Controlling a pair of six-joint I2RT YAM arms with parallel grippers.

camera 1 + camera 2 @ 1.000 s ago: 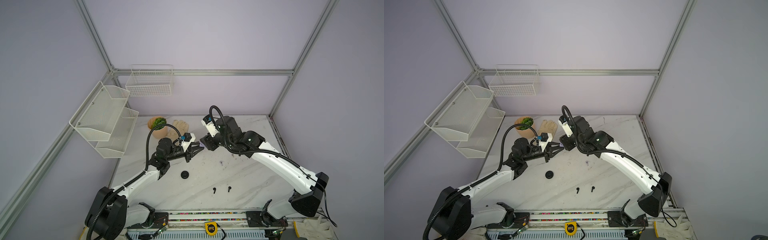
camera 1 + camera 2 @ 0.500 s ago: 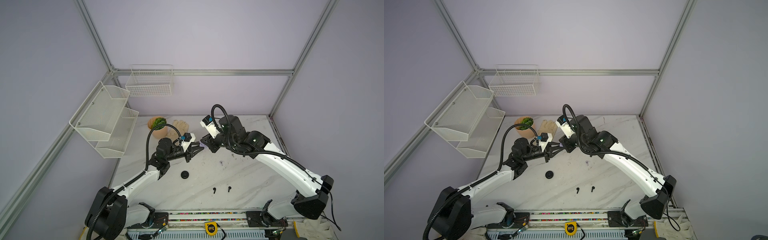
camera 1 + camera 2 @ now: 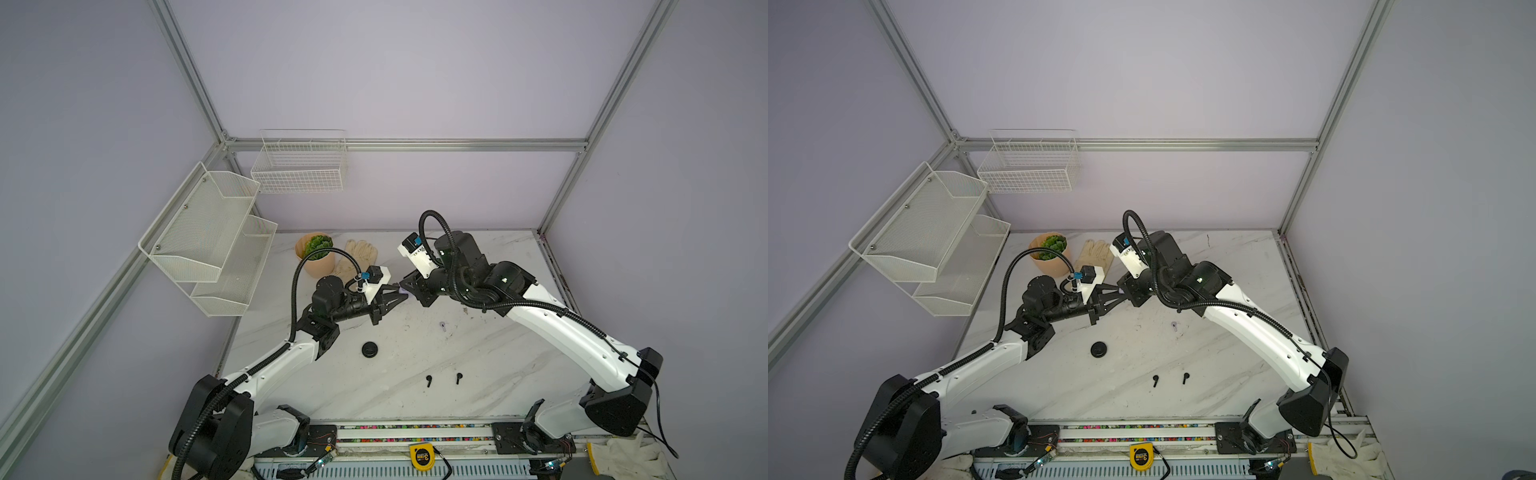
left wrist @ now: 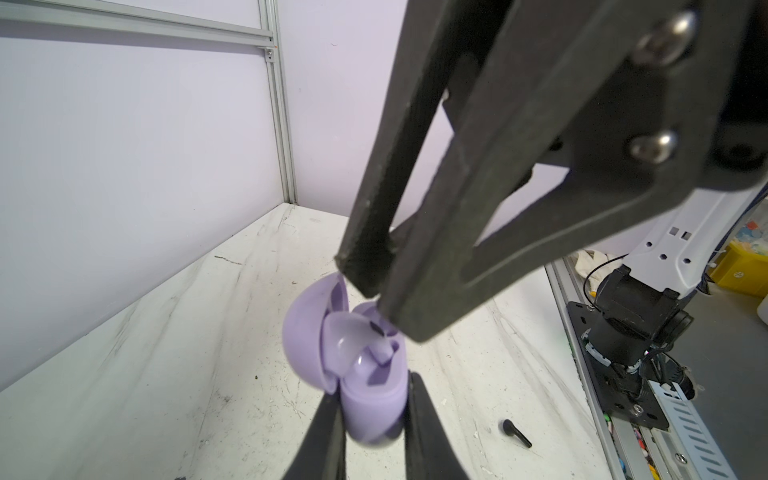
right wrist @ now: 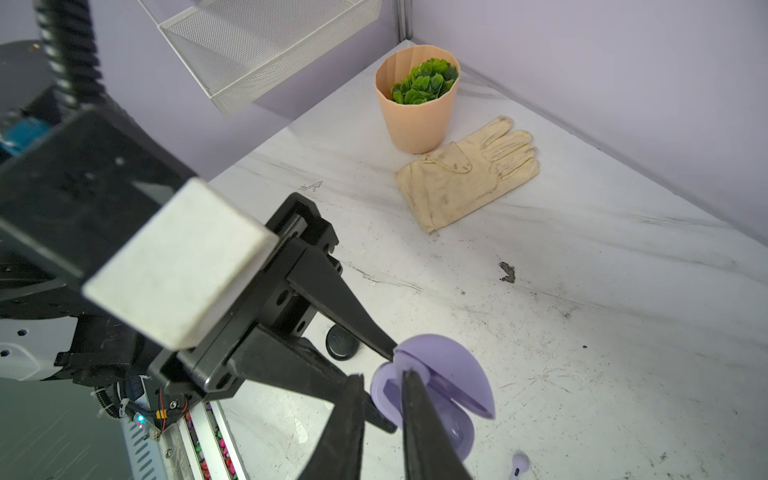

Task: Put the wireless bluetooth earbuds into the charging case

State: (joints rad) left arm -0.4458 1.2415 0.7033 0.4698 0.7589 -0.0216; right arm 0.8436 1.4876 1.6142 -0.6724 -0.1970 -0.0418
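Left hand (image 4: 373, 388) holds case (image 4: 372, 411) well inside table (image 3: 498, 374) edges.

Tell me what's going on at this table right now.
The left claw is clamped on an open lilac charging case, holding it above the marble table. The right claw has its tips at the case's mouth, where one lilac earbud rests in the opening. Whether the tips pinch it is unclear. A second lilac earbud lies on the table, as do two black earbuds and a round black case, all untouched.
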